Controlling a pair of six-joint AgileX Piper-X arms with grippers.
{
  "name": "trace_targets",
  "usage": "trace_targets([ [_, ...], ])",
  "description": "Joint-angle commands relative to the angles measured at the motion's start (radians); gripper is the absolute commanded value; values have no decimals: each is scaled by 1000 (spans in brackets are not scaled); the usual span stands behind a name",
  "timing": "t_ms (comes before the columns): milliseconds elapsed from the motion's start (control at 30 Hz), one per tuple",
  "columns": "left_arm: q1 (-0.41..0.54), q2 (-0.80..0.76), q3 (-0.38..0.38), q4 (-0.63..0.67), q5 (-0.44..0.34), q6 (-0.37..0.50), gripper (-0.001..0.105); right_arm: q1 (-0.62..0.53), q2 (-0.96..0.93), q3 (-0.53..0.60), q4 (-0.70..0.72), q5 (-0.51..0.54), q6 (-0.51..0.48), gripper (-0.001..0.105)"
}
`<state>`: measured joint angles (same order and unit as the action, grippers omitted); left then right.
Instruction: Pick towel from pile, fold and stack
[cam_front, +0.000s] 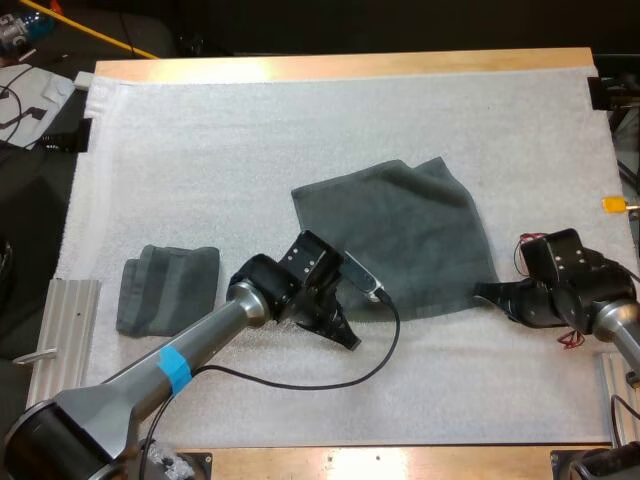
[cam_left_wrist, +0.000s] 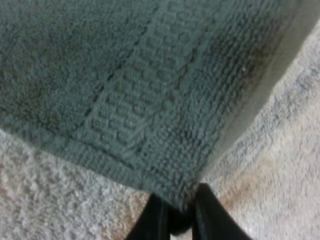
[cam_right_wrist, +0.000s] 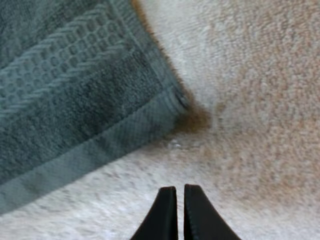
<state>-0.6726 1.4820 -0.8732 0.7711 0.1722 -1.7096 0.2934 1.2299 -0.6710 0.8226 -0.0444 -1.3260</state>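
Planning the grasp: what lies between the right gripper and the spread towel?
Bare mat between right gripper and spread towel, in right wrist view.

A dark grey-green spread towel (cam_front: 400, 230) lies flat, a little askew, on the white mat (cam_front: 250, 130) that covers the wooden bench (cam_front: 330, 66). A smaller folded towel (cam_front: 168, 288) sits well apart from it, towards the mat's left side. The left gripper (cam_front: 347, 338) is low over the mat by the spread towel's near left edge. The right gripper (cam_front: 487, 292) is at its near right corner.
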Motion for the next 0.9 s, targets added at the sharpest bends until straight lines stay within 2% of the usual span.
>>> trace_targets([
  [0, -1, -20, 1, 32, -11, 4, 0, -1, -24, -18, -30, -30, 13, 2],
  [100, 0, -16, 0, 33, -8, 3, 1, -2, -21, -17, -66, -29, 41, 20],
  [200, 0, -11, -1, 33, -7, 4, 1, -4, -7, -14, -99, -29, 67, 46],
  [267, 0, -5, -1, 31, -7, 3, 1, -5, 4, -12, -116, -28, 74, 56],
  [333, 0, -2, 0, 29, -6, 3, 1, -4, 14, -12, -122, -28, 74, 56],
  [433, -4, -10, -3, 38, -9, 5, 0, 0, 25, -11, -124, -36, 96, 49],
  [867, -4, -10, -5, 48, -10, 6, 0, -2, 194, -9, -234, -95, 205, 46],
])
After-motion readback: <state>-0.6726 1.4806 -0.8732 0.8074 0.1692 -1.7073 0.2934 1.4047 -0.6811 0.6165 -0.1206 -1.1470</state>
